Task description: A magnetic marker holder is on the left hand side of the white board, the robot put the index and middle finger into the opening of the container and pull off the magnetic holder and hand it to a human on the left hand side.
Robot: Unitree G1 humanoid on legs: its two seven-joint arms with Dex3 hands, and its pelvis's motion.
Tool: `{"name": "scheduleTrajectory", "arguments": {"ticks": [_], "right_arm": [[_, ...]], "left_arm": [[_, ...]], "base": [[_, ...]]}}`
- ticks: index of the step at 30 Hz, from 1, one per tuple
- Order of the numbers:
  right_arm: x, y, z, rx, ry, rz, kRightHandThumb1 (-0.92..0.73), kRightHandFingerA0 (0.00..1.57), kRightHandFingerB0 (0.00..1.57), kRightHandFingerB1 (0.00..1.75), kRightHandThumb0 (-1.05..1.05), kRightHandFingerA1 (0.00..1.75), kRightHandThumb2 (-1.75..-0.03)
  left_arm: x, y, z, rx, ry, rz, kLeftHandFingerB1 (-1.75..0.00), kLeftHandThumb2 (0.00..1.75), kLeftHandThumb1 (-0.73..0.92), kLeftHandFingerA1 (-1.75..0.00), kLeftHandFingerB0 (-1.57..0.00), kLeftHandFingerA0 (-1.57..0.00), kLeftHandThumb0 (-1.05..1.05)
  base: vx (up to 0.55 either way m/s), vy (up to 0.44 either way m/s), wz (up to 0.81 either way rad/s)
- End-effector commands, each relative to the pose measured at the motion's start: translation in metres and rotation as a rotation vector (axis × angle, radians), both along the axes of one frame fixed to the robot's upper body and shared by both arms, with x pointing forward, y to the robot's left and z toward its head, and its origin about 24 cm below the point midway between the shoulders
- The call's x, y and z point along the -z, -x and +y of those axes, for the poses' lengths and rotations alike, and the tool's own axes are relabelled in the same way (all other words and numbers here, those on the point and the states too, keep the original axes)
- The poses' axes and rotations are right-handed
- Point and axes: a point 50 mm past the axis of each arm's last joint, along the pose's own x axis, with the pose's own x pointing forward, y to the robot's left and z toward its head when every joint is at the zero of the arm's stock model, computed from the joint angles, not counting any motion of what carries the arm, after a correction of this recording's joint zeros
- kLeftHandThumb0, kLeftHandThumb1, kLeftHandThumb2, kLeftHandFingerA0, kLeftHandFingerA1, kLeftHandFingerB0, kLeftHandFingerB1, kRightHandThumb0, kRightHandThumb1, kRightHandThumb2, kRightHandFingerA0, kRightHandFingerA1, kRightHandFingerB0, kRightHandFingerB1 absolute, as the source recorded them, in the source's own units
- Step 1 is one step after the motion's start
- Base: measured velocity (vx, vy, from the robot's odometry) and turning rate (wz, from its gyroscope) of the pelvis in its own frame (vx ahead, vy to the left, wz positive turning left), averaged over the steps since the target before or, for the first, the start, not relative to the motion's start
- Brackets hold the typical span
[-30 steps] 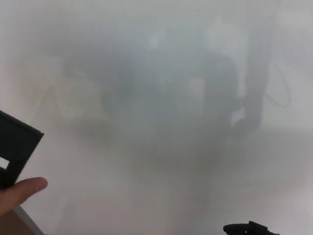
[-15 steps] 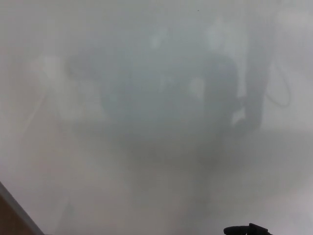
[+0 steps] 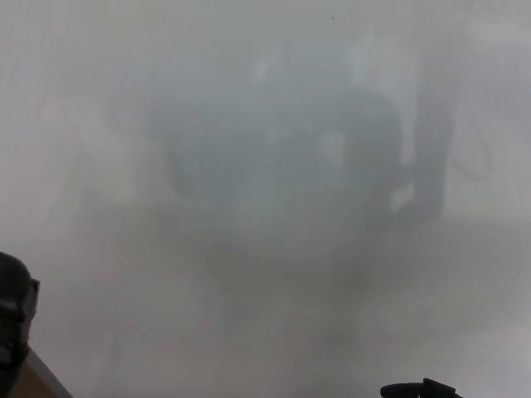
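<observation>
At the far left edge, low down, the left robot hand (image 3: 13, 319) pokes into view as a rounded black lump with a couple of lighter seams across it. So little of it shows that I cannot tell whether it is spread, closed or holding anything. Just under it, in the bottom left corner, a thin grey edge strip (image 3: 41, 377) runs on a slant, with a wedge of brown surface (image 3: 21, 390) beyond it. That looks like the border of the whiteboard (image 3: 207, 332), whose pale, glossy face fills nearly everything else. The marker holder is nowhere I can make out from here: nothing dark sits on the board's left part, and the black lump at the edge gives no clear sign of it. Across the middle of the board there is only a smeared, dim reflection (image 3: 274, 157), greyish blue, with a few paler patches in it and no shape I could name. Near the top, a little right of centre, is a tiny dark speck (image 3: 334, 16). Further right a darker upright smudge (image 3: 436, 141) stands in the sheen, with a faint thin curved line beside it. At the bottom edge, right of centre, a small black sliver of the right robot hand (image 3: 421, 388) just shows, too little to tell its state.
</observation>
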Motion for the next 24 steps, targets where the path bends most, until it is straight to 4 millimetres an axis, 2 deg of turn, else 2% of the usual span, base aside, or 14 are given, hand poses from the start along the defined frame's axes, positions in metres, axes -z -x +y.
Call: {"name": "scheduleTrajectory", "arguments": {"ticks": [1, 4, 5, 6, 7, 9, 10, 11, 14, 16, 19, 21, 23, 24], "right_arm": [[0.0, 0.002, -0.006, 0.009, 0.022, 0.007, -0.59, 1.1, 0.78, 0.52, -0.49, 0.57, -0.58], [0.0, 0.003, -0.008, 0.008, 0.025, 0.009, -0.59, 1.11, 0.78, 0.52, -0.5, 0.56, -0.58], [0.001, 0.004, -0.009, 0.009, 0.027, 0.013, -0.59, 1.1, 0.77, 0.52, -0.49, 0.56, -0.58], [0.001, 0.004, -0.009, 0.009, 0.027, 0.015, -0.59, 1.1, 0.77, 0.52, -0.49, 0.56, -0.58], [0.001, 0.004, -0.009, 0.009, 0.027, 0.017, -0.59, 1.1, 0.78, 0.51, -0.49, 0.56, -0.58], [0.002, 0.005, -0.008, 0.009, 0.028, 0.02, -0.59, 1.09, 0.78, 0.52, -0.5, 0.56, -0.58], [0.002, 0.006, -0.008, 0.007, 0.028, 0.021, -0.59, 1.09, 0.78, 0.52, -0.5, 0.56, -0.58], [0.003, 0.006, -0.007, 0.008, 0.024, 0.024, -0.59, 1.1, 0.78, 0.52, -0.5, 0.57, -0.58], [0.003, 0.008, -0.007, 0.006, 0.021, 0.027, -0.59, 1.1, 0.78, 0.52, -0.51, 0.56, -0.58], [0.005, 0.012, -0.006, 0.008, 0.014, 0.036, -0.45, 0.94, 0.71, 0.66, -0.56, 0.72, -0.87], [0.007, 0.016, -0.005, 0.006, 0.013, 0.041, -0.44, 0.95, 0.71, 0.65, -0.54, 0.72, -0.86], [0.008, 0.019, -0.005, 0.004, 0.015, 0.05, -0.59, 1.09, 0.77, 0.52, -0.51, 0.56, -0.58], [0.01, 0.023, -0.006, 0.0, 0.014, 0.066, -0.45, 0.94, 0.7, 0.65, -0.57, 0.71, -0.87], [0.011, 0.026, -0.006, -0.002, 0.017, 0.072, -0.45, 0.94, 0.7, 0.65, -0.57, 0.71, -0.87]], "left_arm": [[0.054, 0.002, -0.002, 0.052, -0.258, 0.285, -0.35, 0.55, 0.47, -0.34, -0.24, -0.2, -0.8], [0.087, 0.004, -0.001, 0.025, -0.458, 0.445, -0.34, 0.55, 0.47, -0.32, -0.25, -0.23, -0.71], [0.103, 0.007, -0.001, -0.022, -0.577, 0.519, -0.5, 0.86, 0.23, -0.51, -0.07, -0.07, -0.33], [0.109, 0.009, 0.0, -0.039, -0.623, 0.54, -0.5, 0.86, 0.23, -0.51, -0.07, -0.07, -0.33], [0.115, 0.01, -0.001, -0.06, -0.667, 0.569, -0.3, 0.58, 0.57, -0.34, -0.21, -0.21, -0.69], [0.131, 0.015, -0.004, -0.108, -0.815, 0.64, -0.3, 0.62, 0.72, -0.36, -0.23, -0.26, -0.76], [0.139, 0.017, -0.007, -0.131, -0.916, 0.67, -0.3, 0.62, 0.72, -0.36, -0.23, -0.26, -0.76], [0.145, 0.019, -0.009, -0.146, -0.988, 0.694, -0.41, 0.95, 0.63, -0.48, -0.17, -0.23, -0.81], [0.161, 0.025, -0.014, -0.171, -1.189, 0.715, -0.41, 0.96, 0.64, -0.48, -0.15, -0.22, -0.83], [0.173, 0.03, -0.014, -0.171, -1.249, 0.755, -0.29, 0.63, 0.75, -0.37, -0.24, -0.3, -0.8], [0.184, 0.038, -0.013, -0.17, -1.307, 0.804, -0.28, 0.63, 0.75, -0.38, -0.22, -0.26, -0.8], [0.19, 0.045, -0.012, -0.174, -1.311, 0.843, -0.4, 0.91, 0.59, -0.48, -0.15, -0.19, -0.83], [0.192, 0.049, -0.013, -0.175, -1.359, 0.821, -0.41, 0.92, 0.58, -0.48, -0.15, -0.2, -0.83], [0.194, 0.053, -0.013, -0.167, -1.362, 0.828, -0.28, 0.61, 0.71, -0.38, -0.2, -0.25, -0.83]], "base": [[0.0, 0.0, 0.0], [0.0, 0.0, 0.0], [0.0, 0.0, 0.0], [0.0, 0.0, 0.0], [0.0, 0.0, 0.0], [0.0, 0.0, 0.0], [0.0, 0.0, 0.0], [0.0, 0.0, 0.0], [0.0, 0.0, 0.0], [0.0, 0.0, 0.0], [0.0, 0.0, 0.0], [0.0, 0.0, 0.0], [0.0, 0.0, 0.0], [0.0, 0.0, 0.0]]}}
